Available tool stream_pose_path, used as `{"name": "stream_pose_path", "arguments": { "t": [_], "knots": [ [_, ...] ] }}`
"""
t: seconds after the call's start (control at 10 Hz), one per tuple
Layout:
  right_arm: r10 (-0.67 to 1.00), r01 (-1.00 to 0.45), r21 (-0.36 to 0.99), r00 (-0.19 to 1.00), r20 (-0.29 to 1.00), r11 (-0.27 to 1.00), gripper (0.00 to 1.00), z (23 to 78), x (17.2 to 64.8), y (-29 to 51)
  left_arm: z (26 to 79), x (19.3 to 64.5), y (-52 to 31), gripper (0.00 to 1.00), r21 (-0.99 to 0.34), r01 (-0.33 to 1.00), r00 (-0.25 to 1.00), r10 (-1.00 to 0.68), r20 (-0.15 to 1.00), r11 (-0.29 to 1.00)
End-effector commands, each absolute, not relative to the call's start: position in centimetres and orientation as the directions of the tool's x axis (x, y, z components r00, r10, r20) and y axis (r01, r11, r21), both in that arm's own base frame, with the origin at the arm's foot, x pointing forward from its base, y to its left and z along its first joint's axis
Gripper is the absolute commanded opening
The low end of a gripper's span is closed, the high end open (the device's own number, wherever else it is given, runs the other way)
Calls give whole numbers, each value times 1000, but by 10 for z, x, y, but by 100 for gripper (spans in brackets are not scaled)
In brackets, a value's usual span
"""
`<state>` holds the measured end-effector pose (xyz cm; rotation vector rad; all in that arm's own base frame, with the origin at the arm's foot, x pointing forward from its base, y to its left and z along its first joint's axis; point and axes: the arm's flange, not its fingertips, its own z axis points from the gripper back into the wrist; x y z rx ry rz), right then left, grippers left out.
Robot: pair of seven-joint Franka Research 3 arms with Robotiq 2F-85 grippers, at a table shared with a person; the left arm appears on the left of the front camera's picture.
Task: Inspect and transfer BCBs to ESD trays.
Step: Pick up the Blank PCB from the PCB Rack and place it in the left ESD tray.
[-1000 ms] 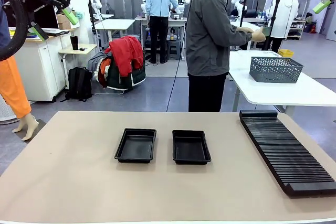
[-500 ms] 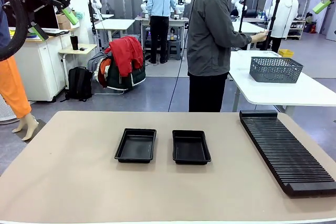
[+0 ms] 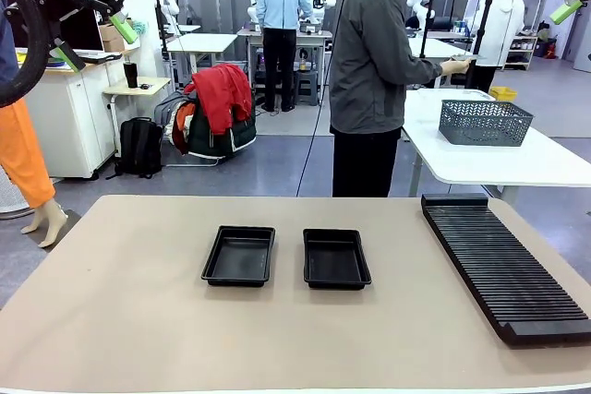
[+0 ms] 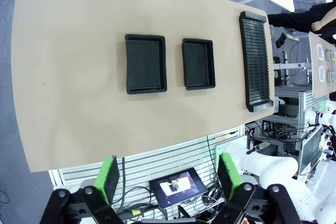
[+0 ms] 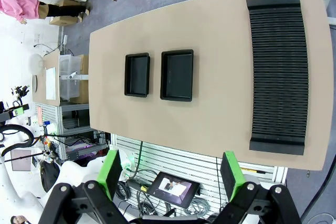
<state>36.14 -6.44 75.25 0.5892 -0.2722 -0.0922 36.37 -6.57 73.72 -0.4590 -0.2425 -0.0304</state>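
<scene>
1. Only the person point(image 3: 369, 53) is moving since a second ago. They are standing side-on beyond the far edge, one hand point(image 3: 454, 66) shifting above the white side table point(image 3: 517, 163), I judge to fetch BCBs.
2. My table point(image 3: 120, 320) and the ribbed rack point(image 3: 503, 265) are lying unchanged.
3. The ESD trays point(image 3: 239, 256) point(image 3: 336, 258) are sitting side by side mid-table, slightly apart, floors bare, awaiting BCBs.
4. My left gripper point(image 4: 168, 161) and right gripper point(image 5: 170, 161) are hovering high, jaws spread, holding nothing, leaving the table free.
</scene>
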Motion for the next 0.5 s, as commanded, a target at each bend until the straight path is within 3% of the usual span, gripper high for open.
{"name": "stream_pose_path", "arguments": {
  "t": [0.0, 0.4],
  "knots": [
    [-163, 9, 561, 961, 225, 828, 100, 752, 362, -64, 738, 364, -66, 100, -439, 83, 970, 29, 243, 895],
    [-163, 9, 561, 961, 225, 828, 100, 752, 362, -64, 738, 364, -66, 100, -439, 83, 970, 29, 243, 895]
  ]
}}
